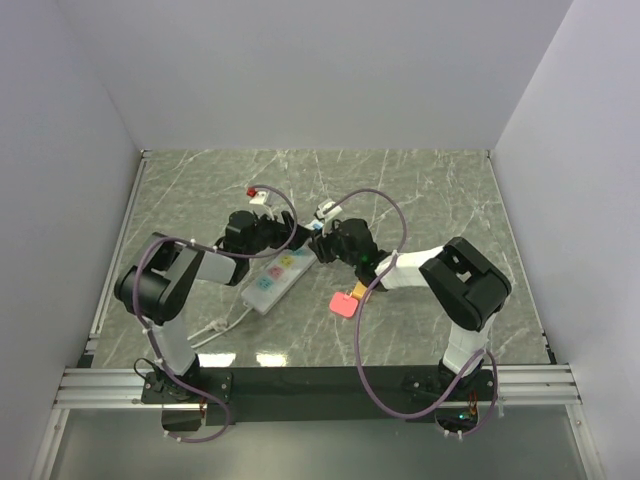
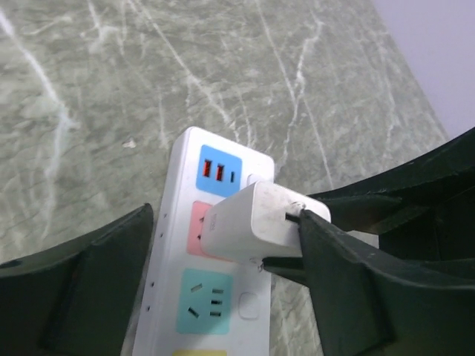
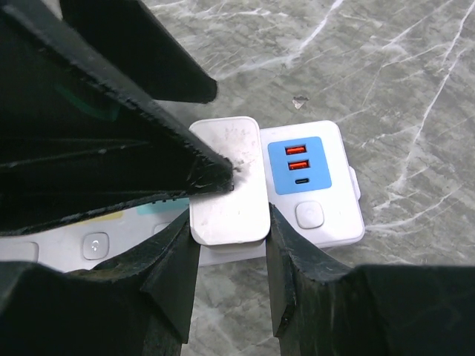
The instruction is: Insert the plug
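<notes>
The plug [image 2: 252,222] sits on the power strip [image 2: 177,222], next to its USB panel [image 2: 219,170]

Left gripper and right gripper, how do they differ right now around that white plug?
The right gripper is clamped on the white plug, a finger on each side. The left gripper is open, with one finger at the plug's edge and the other well clear. In the top view the right gripper reaches in from the right and the left gripper from the left. Both are black and meet over the power strip.
</notes>
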Robot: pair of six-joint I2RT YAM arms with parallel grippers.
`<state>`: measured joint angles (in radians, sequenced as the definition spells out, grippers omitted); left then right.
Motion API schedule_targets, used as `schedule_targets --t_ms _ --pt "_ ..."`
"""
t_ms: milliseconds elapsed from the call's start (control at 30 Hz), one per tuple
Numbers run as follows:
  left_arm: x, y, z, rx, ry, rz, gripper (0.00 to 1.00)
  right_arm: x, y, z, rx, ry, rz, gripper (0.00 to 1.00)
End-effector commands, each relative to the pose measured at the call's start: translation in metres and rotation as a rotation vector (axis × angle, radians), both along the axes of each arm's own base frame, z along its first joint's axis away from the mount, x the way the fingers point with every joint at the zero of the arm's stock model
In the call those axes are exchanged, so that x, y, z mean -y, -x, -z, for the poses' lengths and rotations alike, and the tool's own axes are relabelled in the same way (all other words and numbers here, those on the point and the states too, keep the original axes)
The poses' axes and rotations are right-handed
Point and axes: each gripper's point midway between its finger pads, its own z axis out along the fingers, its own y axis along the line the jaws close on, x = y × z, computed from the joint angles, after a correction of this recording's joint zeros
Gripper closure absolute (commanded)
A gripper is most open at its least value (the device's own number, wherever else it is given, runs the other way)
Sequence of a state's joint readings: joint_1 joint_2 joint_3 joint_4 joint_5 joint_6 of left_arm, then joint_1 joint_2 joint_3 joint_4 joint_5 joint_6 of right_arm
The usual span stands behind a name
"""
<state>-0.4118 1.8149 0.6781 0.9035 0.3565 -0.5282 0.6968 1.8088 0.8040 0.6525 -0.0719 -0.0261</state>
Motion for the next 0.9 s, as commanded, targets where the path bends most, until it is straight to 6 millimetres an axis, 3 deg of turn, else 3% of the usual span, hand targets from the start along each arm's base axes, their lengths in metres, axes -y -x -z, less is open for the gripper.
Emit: schedule_targets --t_ms 0,33,133,233,400,633,800,867 --pt "-0.017 0.033 0.048 -0.156 -0.169 0.005 0.14 0.01 -0.008 0.008 -0.067 -0.017 0.085 1.0" --pt "-0.017 0.029 0.032 -0.116 -0.154 -0.006 0.12 0.014 -0.011 0.007 -0.069 -0.021 0.106 1.0" --pt "-0.019 0.026 0.006 -0.055 -0.132 -0.03 0.1 0.027 -0.02 0.004 -0.069 -0.035 0.159 1.0" --pt "-0.022 0.028 -0.003 -0.031 -0.125 -0.036 0.09 0.043 -0.029 -0.002 -0.061 -0.05 0.225 1.0" --pt "-0.027 0.042 0.008 -0.048 -0.14 -0.028 0.09 0.065 -0.039 -0.013 -0.038 -0.063 0.312 1.0" --pt "-0.038 0.048 0.033 -0.081 -0.202 -0.055 0.09 0.065 -0.047 -0.022 -0.017 -0.07 0.31 1.0" --pt "-0.033 0.051 0.038 -0.091 -0.191 -0.029 0.09 0.065 -0.042 -0.037 0.003 -0.101 0.303 1.0" --pt "-0.03 0.053 0.041 -0.098 -0.184 -0.014 0.1 0.069 -0.037 -0.049 0.02 -0.12 0.304 0.77"
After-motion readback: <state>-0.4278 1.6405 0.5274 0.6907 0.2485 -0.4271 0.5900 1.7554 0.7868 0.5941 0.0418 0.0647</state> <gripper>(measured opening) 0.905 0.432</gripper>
